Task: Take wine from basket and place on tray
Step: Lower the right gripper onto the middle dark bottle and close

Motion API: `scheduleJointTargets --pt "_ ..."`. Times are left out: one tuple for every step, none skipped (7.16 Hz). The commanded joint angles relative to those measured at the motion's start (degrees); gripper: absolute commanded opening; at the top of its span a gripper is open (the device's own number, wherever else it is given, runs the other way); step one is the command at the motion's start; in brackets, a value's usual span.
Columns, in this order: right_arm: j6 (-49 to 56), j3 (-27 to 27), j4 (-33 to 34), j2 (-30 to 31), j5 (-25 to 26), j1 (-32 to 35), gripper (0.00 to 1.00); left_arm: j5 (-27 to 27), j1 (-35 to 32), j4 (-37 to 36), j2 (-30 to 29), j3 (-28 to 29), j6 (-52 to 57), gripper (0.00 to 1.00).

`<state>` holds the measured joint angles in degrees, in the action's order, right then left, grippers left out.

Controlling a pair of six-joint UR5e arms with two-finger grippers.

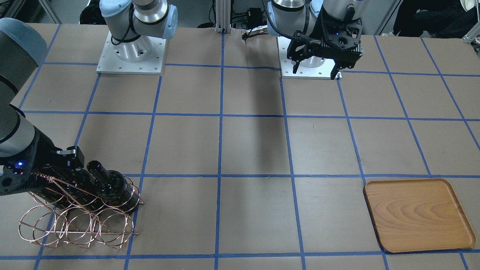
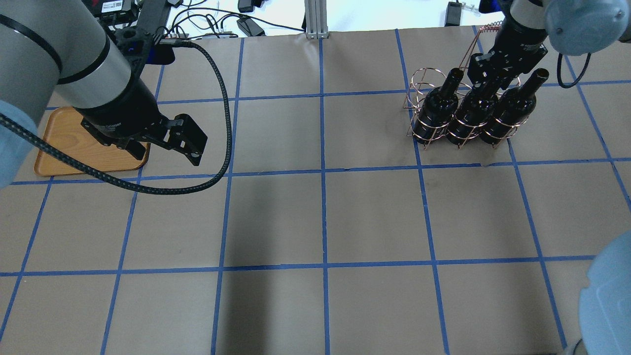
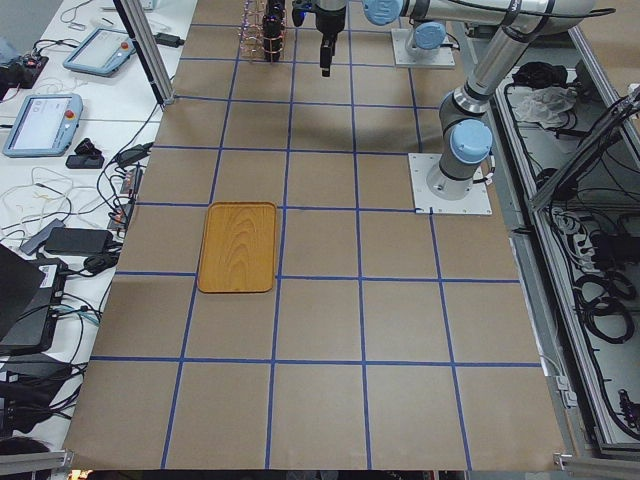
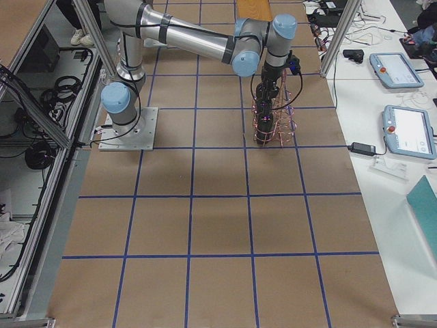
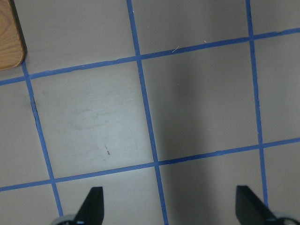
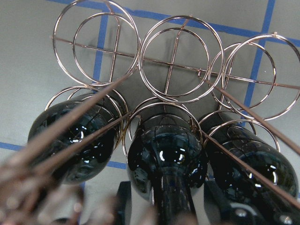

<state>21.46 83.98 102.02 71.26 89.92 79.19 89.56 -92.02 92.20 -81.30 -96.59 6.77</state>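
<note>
Wine bottles [image 2: 436,106], three alike, stand in the copper wire basket's [image 1: 77,233] row nearer the robot, on the table's [image 2: 320,217] right side. The right gripper [image 2: 485,81] straddles the middle wine bottle's [image 2: 469,117] neck, fingers parted with a gap on each side, grasping nothing. The left gripper [image 5: 171,213] hangs spread wide high over bare table, well apart from the basket.

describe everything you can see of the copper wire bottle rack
The copper-coloured wire basket is thin bent metal: six round hoop cells in two rows of three, with slanting struts rising to a twisted handle bar. It stands upright on the brown papered table, at the opposite end from the wooden tray. The row on the robot's side holds three glossy black bottles; the other row is empty.
</note>
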Motion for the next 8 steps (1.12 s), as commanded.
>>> scheduleJointTargets --pt "-0.01 -0.04 -0.16 0.10 0.42 0.00 0.54 0.00 0.00 0.00 0.00 0.00 0.00 1.00" --pt "-0.01 -0.04 -0.16 0.10 0.52 0.00 0.53 0.00 0.00 0.00 0.00 0.00 0.00 1.00" --pt "-0.10 -0.04 -0.51 0.19 0.52 0.00 0.53 0.00 0.00 0.00 0.00 0.00 0.00 1.00" --pt "-0.10 -0.04 -0.60 0.19 0.52 0.00 0.53 0.00 0.00 0.00 0.00 0.00 0.00 1.00" --pt "-0.10 -0.04 -0.60 0.19 0.60 0.00 0.51 0.00 0.00 0.00 0.00 0.00 0.00 1.00" --pt "-0.10 -0.04 -0.69 0.19 0.60 0.00 0.50 0.09 0.00 0.00 0.00 0.00 0.00 1.00" --pt "-0.10 -0.04 -0.86 0.28 0.69 0.00 0.50 0.00 0.00 0.00 0.00 0.00 0.00 1.00" --pt "-0.10 -0.04 -1.04 0.28 0.61 0.00 0.50 0.09 0.00 0.00 0.00 0.00 0.00 1.00"
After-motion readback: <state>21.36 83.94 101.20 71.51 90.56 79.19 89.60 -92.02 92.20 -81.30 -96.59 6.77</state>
